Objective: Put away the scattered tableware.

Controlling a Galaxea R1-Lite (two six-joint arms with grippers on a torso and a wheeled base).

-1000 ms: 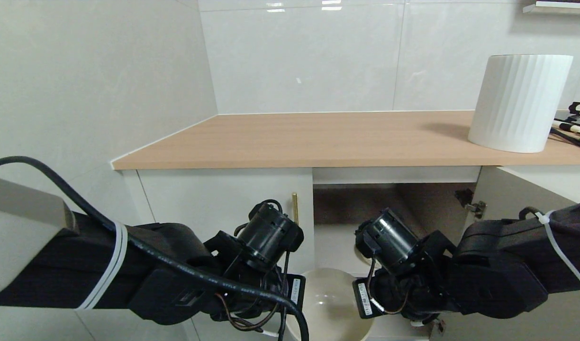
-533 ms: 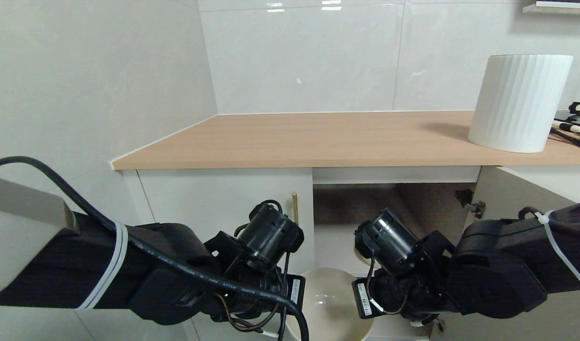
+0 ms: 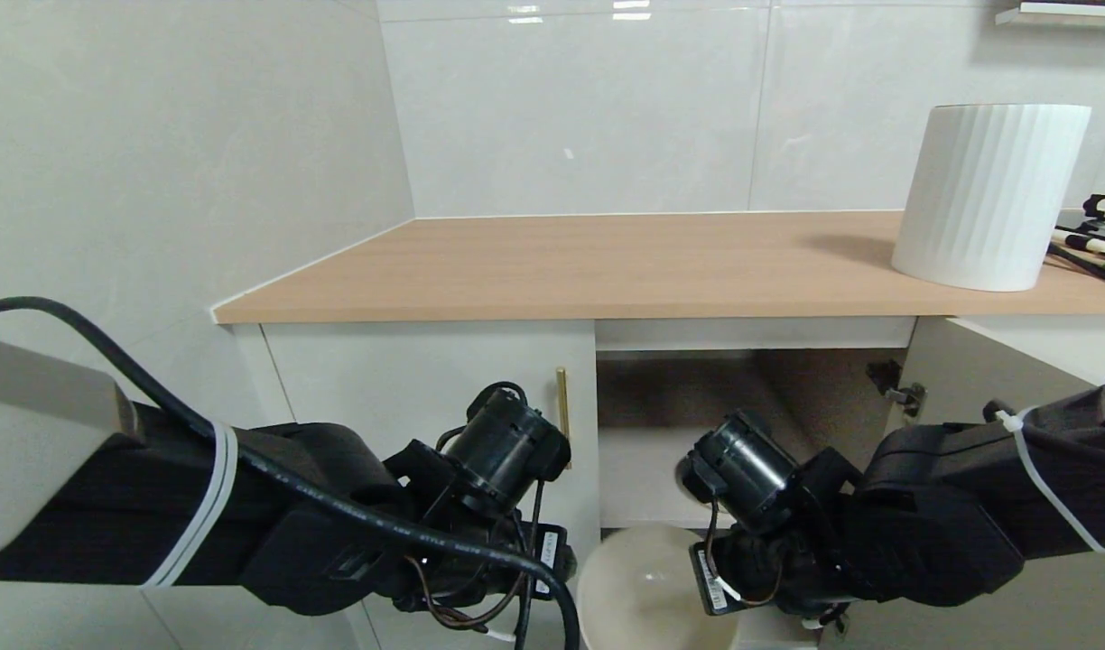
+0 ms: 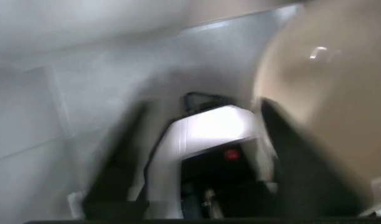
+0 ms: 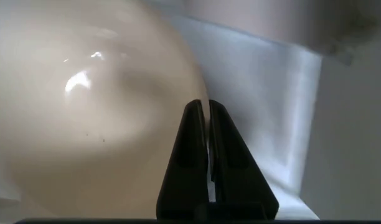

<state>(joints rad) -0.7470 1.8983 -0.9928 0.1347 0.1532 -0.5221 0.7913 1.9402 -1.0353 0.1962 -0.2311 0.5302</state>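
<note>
cream bowl (image 3: 647,587) held low in front of the open cabinet (image 3: 697,397), between the two wrists, below the wooden countertop (image 3: 607,262). right gripper (image 5: 208,109) clenched on the bowl's rim, one finger inside and one outside the wall. left gripper (image 4: 203,106) released, fingers spread with nothing between them; the bowl lies just beside one finger, and contact there cannot be told through the blur. cabinet door (image 3: 986,379) swung open on the right. on the countertop, a ribbed white container (image 3: 990,194) stands upright near pens (image 3: 1094,246).
</note>
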